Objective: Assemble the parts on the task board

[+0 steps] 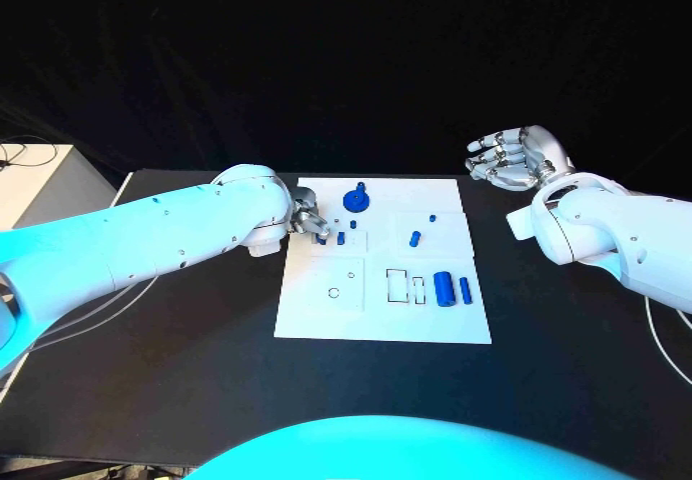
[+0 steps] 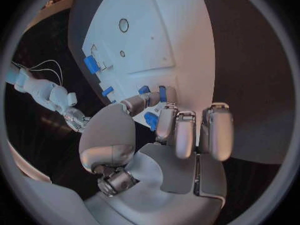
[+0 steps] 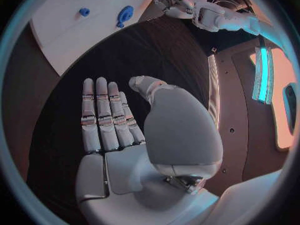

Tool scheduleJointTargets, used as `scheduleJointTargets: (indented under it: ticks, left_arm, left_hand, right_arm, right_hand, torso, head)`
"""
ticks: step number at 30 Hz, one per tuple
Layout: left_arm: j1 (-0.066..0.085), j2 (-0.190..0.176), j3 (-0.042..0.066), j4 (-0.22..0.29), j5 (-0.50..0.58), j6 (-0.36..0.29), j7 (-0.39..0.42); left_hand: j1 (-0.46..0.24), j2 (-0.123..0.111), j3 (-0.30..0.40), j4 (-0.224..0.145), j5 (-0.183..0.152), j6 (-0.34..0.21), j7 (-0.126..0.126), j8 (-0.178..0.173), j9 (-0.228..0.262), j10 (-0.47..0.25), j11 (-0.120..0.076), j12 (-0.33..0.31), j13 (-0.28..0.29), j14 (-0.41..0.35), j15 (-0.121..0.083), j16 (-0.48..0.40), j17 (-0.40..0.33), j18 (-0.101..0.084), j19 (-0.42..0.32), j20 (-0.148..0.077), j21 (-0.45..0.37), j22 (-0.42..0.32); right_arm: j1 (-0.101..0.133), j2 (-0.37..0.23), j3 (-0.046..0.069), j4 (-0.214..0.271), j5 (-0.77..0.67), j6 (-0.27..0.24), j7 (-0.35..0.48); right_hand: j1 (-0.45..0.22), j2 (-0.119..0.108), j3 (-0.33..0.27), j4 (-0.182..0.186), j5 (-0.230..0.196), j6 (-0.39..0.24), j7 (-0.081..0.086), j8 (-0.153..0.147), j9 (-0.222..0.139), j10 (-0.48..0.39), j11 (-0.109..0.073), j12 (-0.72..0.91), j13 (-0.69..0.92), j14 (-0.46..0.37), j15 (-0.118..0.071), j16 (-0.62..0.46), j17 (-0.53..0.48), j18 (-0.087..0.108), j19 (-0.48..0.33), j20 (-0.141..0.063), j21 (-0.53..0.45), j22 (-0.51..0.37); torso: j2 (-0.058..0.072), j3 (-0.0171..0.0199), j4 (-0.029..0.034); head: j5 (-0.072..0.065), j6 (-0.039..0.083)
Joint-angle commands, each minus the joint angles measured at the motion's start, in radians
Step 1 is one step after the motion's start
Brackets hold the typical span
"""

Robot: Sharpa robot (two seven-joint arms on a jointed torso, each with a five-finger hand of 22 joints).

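Parts [image 1: 444, 288] lie scattered on the task board [image 1: 382, 325], the white plate mid-table: two blue pieces near its right edge, a small one [image 1: 415, 238] further up, and a round blue piece [image 1: 358, 200] by its far edge. I see my left hand [image 1: 309, 222] at the board's left edge with its fingers curled over small blue pieces [image 2: 150, 120] (whether it grips one I cannot tell). My right hand [image 1: 508, 158] hovers off the board's far right corner, holding nothing, fingers straight and side by side [image 3: 103, 117].
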State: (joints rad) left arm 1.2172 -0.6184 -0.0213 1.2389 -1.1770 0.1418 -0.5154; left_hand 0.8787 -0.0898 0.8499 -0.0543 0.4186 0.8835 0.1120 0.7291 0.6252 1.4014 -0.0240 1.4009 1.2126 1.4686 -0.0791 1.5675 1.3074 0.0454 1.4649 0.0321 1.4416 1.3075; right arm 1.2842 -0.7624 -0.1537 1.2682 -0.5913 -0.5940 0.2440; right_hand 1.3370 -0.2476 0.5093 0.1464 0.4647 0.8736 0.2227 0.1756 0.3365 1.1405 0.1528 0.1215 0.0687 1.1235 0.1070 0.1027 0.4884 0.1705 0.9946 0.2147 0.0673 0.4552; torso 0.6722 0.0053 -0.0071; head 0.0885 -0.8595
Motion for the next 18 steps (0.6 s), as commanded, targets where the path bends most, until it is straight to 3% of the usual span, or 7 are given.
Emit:
scheduleJointTargets:
  ticks: [1,2,3,18]
  left_arm:
    - [-0.013,0.016,-0.008,0.002,0.017,0.064,0.008]
    - [-0.013,0.017,-0.008,0.001,0.017,0.065,0.008]
    - [-0.013,0.019,-0.008,-0.001,0.017,0.064,0.008]
    - [-0.013,0.026,-0.015,-0.012,0.010,0.053,0.010]
  left_hand:
    - [0.025,0.035,-0.018,0.006,-0.019,0.089,-0.082,0.000,-0.005,0.024,-0.014,0.005,0.003,0.102,-0.006,0.003,0.263,-0.012,0.036,-0.004,0.001,0.206]
    - [0.034,0.043,-0.027,0.013,-0.079,0.090,-0.084,-0.004,-0.008,0.025,-0.014,0.004,0.006,0.102,-0.007,0.003,0.263,-0.012,0.036,-0.005,0.000,0.206]
    - [0.036,0.045,-0.028,0.014,-0.085,0.091,-0.084,-0.005,-0.009,0.025,-0.015,0.004,0.006,0.102,-0.007,0.003,0.263,-0.012,0.037,-0.005,0.001,0.206]
    - [0.038,0.056,-0.029,0.025,-0.103,0.101,-0.086,-0.007,-0.012,0.032,-0.016,0.008,0.019,0.102,-0.007,0.003,0.263,-0.014,0.039,-0.005,0.005,0.208]
  right_arm:
    - [0.000,0.000,0.000,0.002,-0.003,0.013,0.009]
    - [0.000,0.000,0.000,0.002,-0.003,0.013,0.009]
    - [0.000,0.000,0.000,0.002,-0.003,0.013,0.009]
    - [0.000,0.000,0.000,0.001,-0.003,0.013,0.010]
  right_hand:
    - [-0.013,0.000,0.004,-0.003,0.004,0.009,0.001,-0.006,-0.001,0.007,0.000,-0.002,-0.001,0.006,0.000,-0.004,-0.002,0.010,0.000,0.002,0.002,-0.001]
    - [-0.013,0.000,0.004,-0.003,0.004,0.009,0.001,-0.006,-0.001,0.007,0.000,-0.002,-0.001,0.006,0.000,-0.004,-0.002,0.010,0.000,0.002,0.002,-0.001]
    - [-0.013,0.000,0.004,-0.003,0.004,0.009,0.001,-0.006,-0.001,0.007,0.000,-0.002,-0.001,0.006,0.000,-0.004,-0.002,0.010,0.000,0.002,0.002,-0.001]
    - [-0.013,-0.001,0.005,-0.005,0.005,0.009,0.001,-0.006,-0.001,0.007,0.000,-0.002,-0.001,0.006,0.000,-0.005,-0.002,0.010,0.000,0.002,0.002,-0.003]
  torso:
    - [0.000,-0.0002,0.0004]
    - [0.000,-0.0003,0.0002]
    - [0.000,-0.0004,0.0002]
    - [0.000,-0.0004,0.0011]
  head:
    - [-0.001,0.001]
    - [-0.001,0.001]
    - [-0.001,0.000]
    - [-0.006,0.002]
